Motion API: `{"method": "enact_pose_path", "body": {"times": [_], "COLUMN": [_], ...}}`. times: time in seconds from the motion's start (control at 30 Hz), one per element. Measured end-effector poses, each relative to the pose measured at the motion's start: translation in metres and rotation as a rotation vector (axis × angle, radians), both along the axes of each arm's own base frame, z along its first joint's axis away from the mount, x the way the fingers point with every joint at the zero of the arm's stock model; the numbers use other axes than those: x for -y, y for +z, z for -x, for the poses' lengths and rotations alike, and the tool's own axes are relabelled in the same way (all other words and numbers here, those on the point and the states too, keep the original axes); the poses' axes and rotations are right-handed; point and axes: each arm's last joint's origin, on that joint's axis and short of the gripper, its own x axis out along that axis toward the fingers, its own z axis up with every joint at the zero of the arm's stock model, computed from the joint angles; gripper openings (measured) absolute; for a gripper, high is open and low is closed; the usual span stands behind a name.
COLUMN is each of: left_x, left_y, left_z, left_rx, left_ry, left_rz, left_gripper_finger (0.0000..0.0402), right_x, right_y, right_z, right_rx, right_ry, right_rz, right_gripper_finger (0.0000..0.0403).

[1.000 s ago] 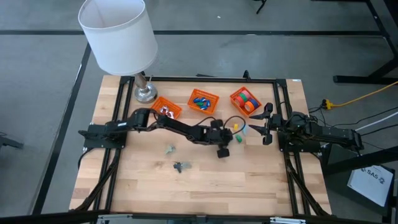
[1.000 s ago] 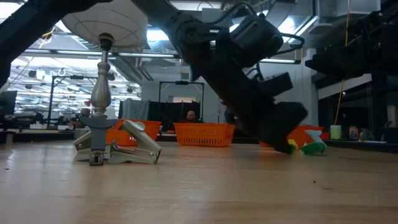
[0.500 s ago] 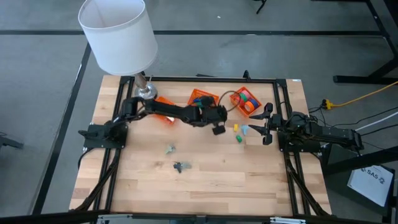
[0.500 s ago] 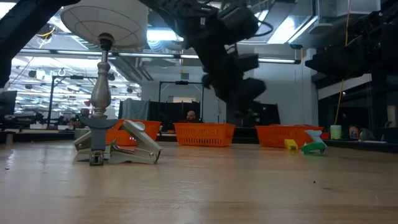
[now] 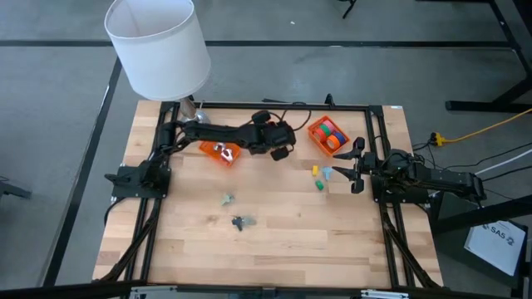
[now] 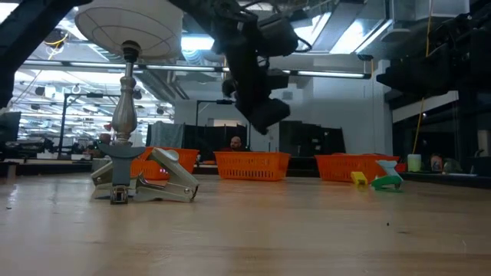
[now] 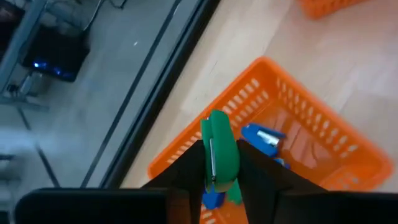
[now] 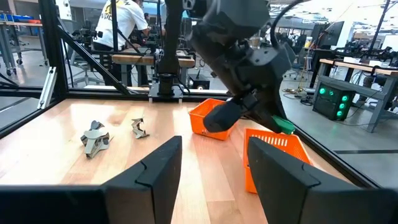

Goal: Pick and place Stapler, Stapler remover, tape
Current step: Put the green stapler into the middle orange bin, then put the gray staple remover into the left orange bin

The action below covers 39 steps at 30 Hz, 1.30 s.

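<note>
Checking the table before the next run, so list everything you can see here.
lamp: one, white shade, far left corner
baskets: three, orange, in a row along the far edge
tape: several rolls, green, orange, pink and red, in the right basket
blue pieces: a few, in the middle basket
removers: two, grey, on the table's left middle
loose pieces: about three, yellow, green and pale blue, near the right gripper
people: at least two, in the room beyond
table: one, pale wood
green stapler: one, between the left gripper's fingers
left gripper: over the middle basket
right gripper: open, at the right edge
</note>
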Motion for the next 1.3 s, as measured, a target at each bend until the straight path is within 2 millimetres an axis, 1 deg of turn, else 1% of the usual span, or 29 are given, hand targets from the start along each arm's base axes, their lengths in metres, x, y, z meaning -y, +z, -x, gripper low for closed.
{"method": "enact_pose_path", "body": {"times": [0.2, 0.4, 0.5, 0.73, 0.83, 0.93, 1.07, 1.17, 1.3], "left_x": [-0.002, -0.002, -0.002, 0.0, 0.004, 0.017, 0.043, 0.067, 0.102], "left_y": [-0.006, -0.006, -0.006, -0.008, -0.003, 0.014, 0.039, 0.06, 0.078], "left_z": [0.004, 0.004, 0.004, 0.008, 0.012, 0.017, 0.029, 0.041, 0.052], "left_rx": [-0.026, -0.032, -0.03, -0.087, -0.106, -0.103, -0.121, -0.115, -0.06], "left_ry": [-0.017, -0.01, -0.022, -0.036, -0.046, -0.068, -0.112, -0.116, -0.148], "left_rz": [0.094, 0.082, 0.103, 0.128, 0.141, 0.129, 0.095, 0.045, 0.035], "left_gripper_finger": [0.0121, 0.015, 0.0165, 0.0204, 0.0211, 0.021, 0.0206, 0.0205, 0.0205], "right_x": [0.0, 0.0, 0.0, 0.0, 0.0, 0.0, 0.0, 0.0, 0.0], "right_y": [0.0, 0.0, 0.0, 0.0, 0.0, 0.0, 0.0, 0.0, 0.0], "right_z": [0.0, 0.0, 0.0, 0.0, 0.0, 0.0, 0.0, 0.0, 0.0], "right_rx": [0.0, 0.0, 0.0, 0.0, 0.0, 0.0, 0.0, 0.0, 0.0], "right_ry": [0.0, 0.0, 0.0, 0.0, 0.0, 0.0, 0.0, 0.0, 0.0], "right_rz": [0.0, 0.0, 0.0, 0.0, 0.0, 0.0, 0.0, 0.0, 0.0], "right_gripper_finger": [0.0188, 0.0188, 0.0188, 0.0188, 0.0188, 0.0188, 0.0188, 0.0188, 0.0188]}}
